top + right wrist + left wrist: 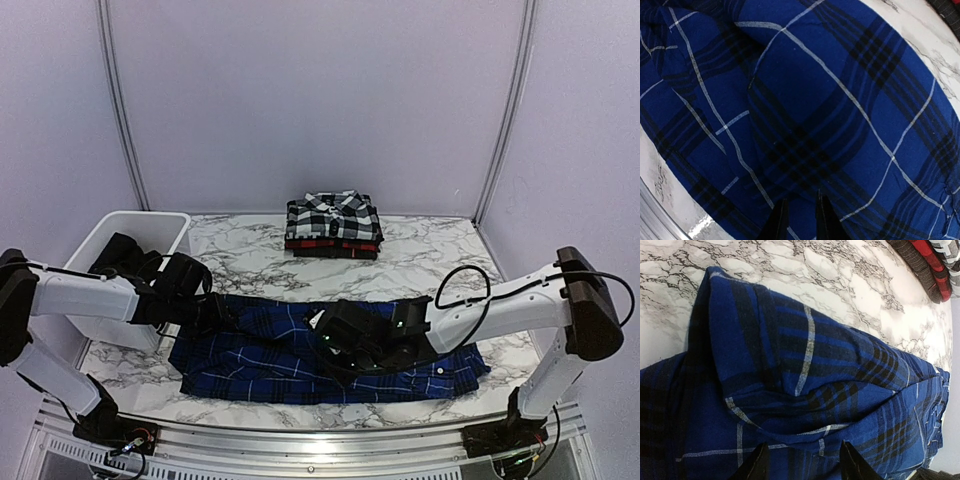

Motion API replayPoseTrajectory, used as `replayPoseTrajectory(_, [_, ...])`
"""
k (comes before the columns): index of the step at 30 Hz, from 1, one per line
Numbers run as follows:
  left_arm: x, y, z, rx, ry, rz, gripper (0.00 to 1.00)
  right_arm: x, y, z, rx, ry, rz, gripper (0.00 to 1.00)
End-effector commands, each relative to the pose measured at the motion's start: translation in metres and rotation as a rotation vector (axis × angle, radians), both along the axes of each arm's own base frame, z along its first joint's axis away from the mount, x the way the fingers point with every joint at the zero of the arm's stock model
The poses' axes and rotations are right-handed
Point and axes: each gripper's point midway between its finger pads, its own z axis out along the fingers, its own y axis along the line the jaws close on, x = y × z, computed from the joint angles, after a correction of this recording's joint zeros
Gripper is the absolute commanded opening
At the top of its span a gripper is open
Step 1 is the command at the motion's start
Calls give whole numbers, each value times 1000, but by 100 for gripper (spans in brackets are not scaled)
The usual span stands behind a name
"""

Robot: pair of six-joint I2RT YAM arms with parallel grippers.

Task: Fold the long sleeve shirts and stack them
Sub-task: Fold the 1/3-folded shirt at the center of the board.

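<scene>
Though creased, blue plaid shirt [262,356]

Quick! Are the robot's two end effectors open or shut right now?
Left end effector: open, fingers apart over the blue plaid shirt.
Right end effector: fingers nearly together at that shirt; cannot tell if it grips.
</scene>
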Motion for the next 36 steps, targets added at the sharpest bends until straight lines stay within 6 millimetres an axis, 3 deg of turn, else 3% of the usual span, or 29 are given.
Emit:
replayPoseTrajectory(1, [1, -1, -4, -4, 7, 3, 49, -2, 34, 17, 96, -3, 42, 16])
replayPoseTrajectory(12, [3, -2, 0, -4, -6, -1, 49, -17, 54, -3, 82, 36, 84, 15])
replayPoseTrajectory(20, [3, 0, 1, 7, -6, -7, 49, -6, 48, -22, 12, -10, 47, 11])
replayPoseTrajectory(25, [3, 2, 0, 20, -5, -4, 49, -1, 44, -28, -25, -23, 15, 2])
replayPoseTrajectory(36, [9, 4, 3, 32, -18, 16, 50, 4, 43, -12, -26, -50, 9, 0])
